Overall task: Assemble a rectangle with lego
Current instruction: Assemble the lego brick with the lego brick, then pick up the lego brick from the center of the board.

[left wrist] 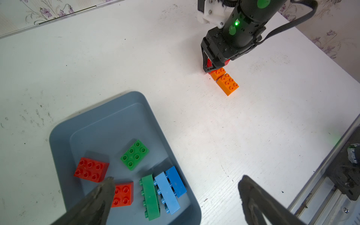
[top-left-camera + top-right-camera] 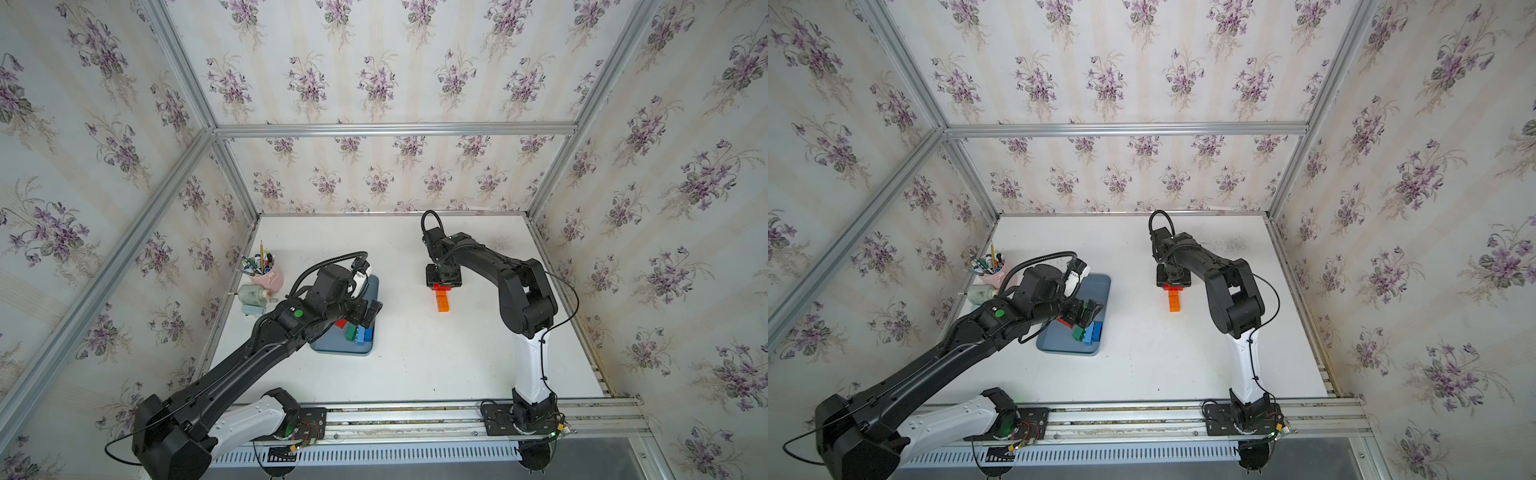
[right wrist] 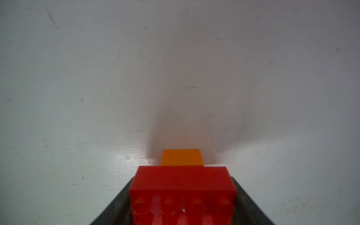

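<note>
The right jaws are around a red brick (image 3: 181, 187) on 2 orange bricks (image 1: 227, 83) beneath them, apparently lengthening the row. The left jaws gape empty above the tray (image 1: 109, 126), likely to fetch another.

Lego (image 1: 134, 154) looks glossy plastic; table (image 1: 136, 58) matt, scuffed.

Soft even light, blurry wrist close-up

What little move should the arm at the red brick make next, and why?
Probably open the right gripper wide and lift straight up: the red studded plastic brick between its fingers already seems seated on the end of the orange studded plastic bricks. I cannot tell whether it grips.
</note>
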Robot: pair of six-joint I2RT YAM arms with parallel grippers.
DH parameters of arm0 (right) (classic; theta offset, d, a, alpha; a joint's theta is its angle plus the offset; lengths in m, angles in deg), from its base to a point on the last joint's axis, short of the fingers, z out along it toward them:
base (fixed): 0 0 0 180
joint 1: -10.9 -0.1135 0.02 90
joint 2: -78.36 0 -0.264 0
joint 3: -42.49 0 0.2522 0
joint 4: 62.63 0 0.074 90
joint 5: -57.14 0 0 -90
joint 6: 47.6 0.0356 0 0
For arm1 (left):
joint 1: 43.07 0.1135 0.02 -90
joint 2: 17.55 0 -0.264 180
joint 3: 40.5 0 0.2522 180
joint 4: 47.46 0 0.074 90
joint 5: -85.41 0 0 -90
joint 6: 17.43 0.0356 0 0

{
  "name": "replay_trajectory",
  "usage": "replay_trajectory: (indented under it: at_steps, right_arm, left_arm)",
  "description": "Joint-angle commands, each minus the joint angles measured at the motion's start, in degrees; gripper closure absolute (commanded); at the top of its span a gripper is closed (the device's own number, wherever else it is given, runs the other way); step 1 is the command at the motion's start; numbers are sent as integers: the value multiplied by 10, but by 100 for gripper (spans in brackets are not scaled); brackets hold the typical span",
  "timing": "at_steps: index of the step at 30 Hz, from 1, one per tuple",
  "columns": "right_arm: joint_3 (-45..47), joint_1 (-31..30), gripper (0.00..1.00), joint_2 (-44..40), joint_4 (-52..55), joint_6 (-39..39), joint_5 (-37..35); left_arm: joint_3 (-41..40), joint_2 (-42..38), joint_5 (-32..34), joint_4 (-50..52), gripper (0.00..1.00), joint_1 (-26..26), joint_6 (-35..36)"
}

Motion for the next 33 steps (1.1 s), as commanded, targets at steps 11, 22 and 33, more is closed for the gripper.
replay_trajectory:
  at_steps: [11,22,33]
  right_arm:
    - [27,-6,8,-79,-18,-29,-18]
    - [55,-6,16,-195,-51,-26,-12]
    - [120,-6,19,-250,-96,-24,27]
  left_arm:
    - [-4,-8,74,5,0,0,-29]
    - [40,119,88,94,6,0,-271]
    - [115,234,135,198,12,16,-419]
